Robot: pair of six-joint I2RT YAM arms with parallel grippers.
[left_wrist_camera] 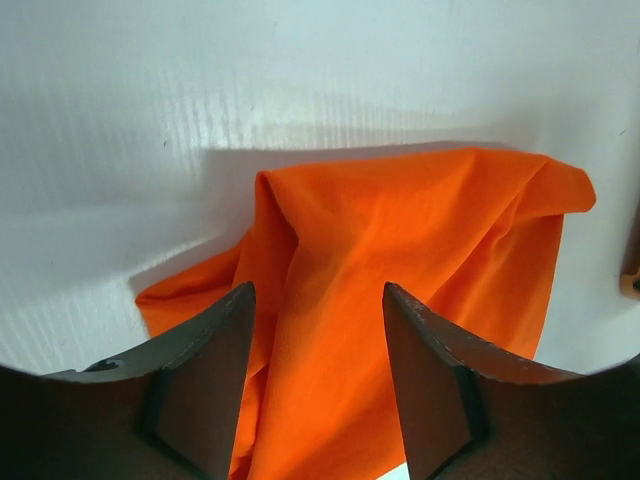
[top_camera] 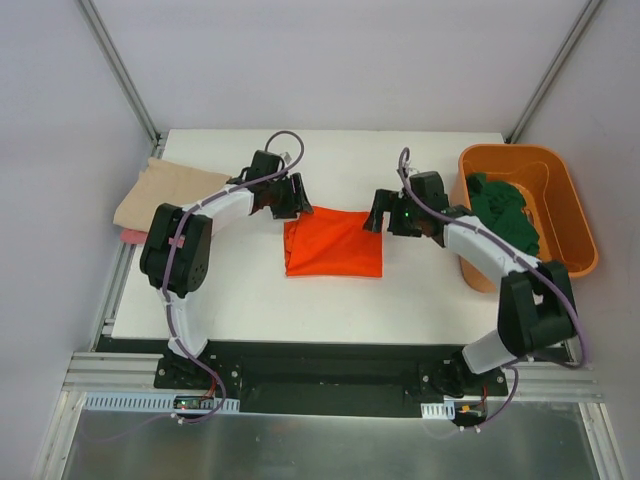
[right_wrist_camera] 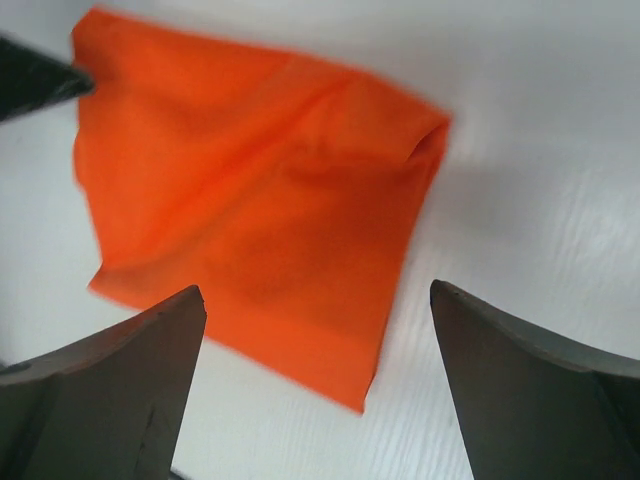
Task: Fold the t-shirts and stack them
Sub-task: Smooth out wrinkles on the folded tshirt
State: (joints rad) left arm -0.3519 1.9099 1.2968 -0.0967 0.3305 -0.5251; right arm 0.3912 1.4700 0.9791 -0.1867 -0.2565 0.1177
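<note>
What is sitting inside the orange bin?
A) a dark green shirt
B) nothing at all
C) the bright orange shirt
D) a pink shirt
A: dark green cloth is bunched up inside the orange bin, while the bright orange shirt lies outside it on the table.

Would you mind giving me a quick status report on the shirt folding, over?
Left gripper half open over orange t-shirt, far corner. Right gripper wide open, over opposite corner. Nothing in the way.

Robotics lab: aluminium-framed white table (top_camera: 330,310)
</note>
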